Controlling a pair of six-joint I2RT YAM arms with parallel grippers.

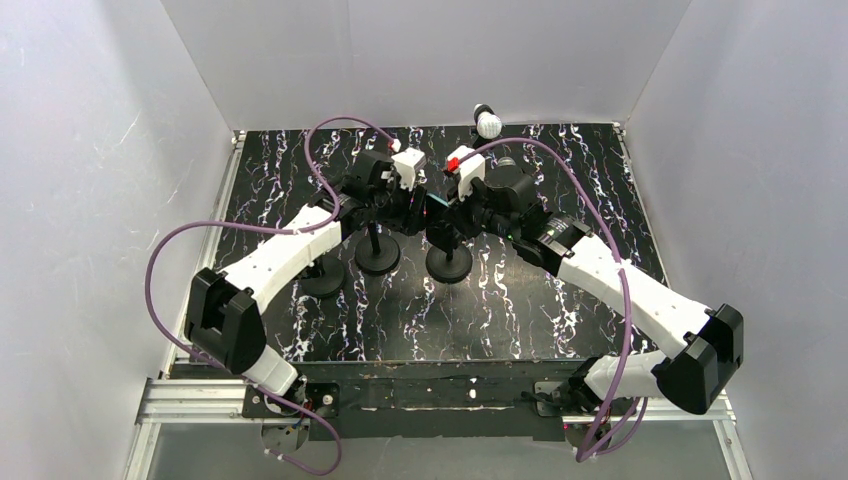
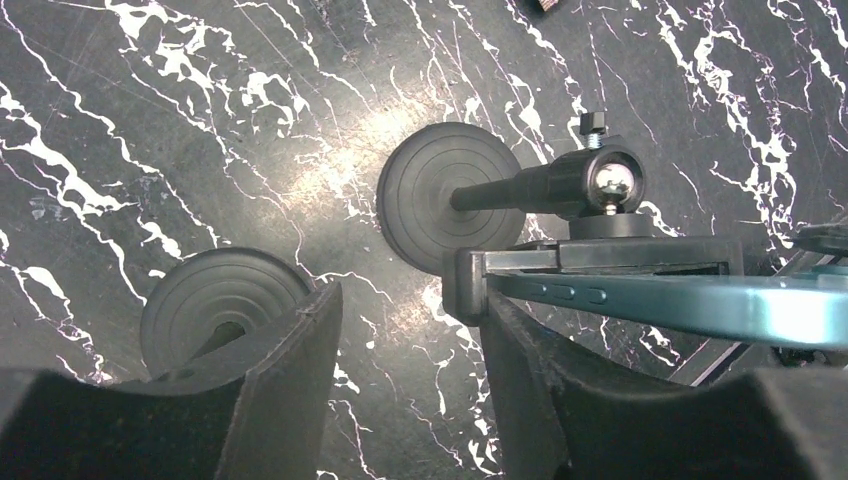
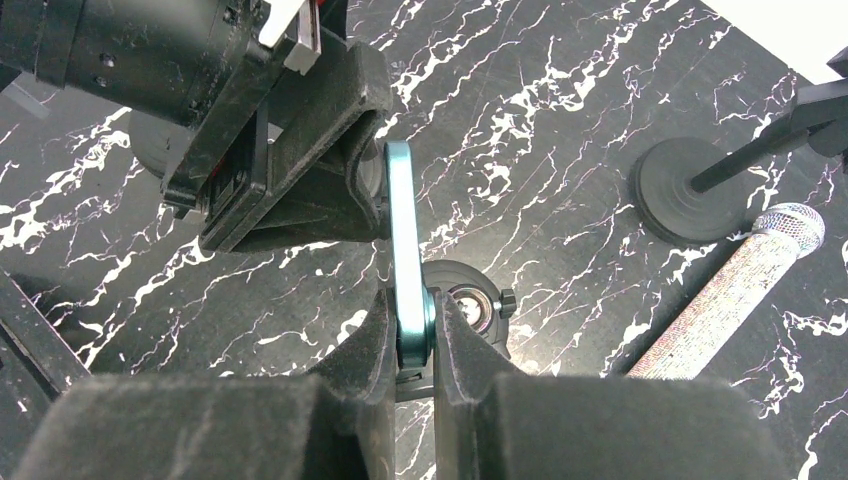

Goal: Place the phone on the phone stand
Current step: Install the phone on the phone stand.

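The teal phone is held on edge by my right gripper, which is shut on its near end. The phone lies along the black clamp of the phone stand, whose ball joint and round base show beneath it. My left gripper is open with nothing between its fingers; its right finger touches the clamp's end and the phone's edge. In the top view both grippers meet above the stand's base.
Two more round-based stands are just left of the phone stand. A microphone lies beside another stand base at the back of the table. White walls enclose the marbled black tabletop.
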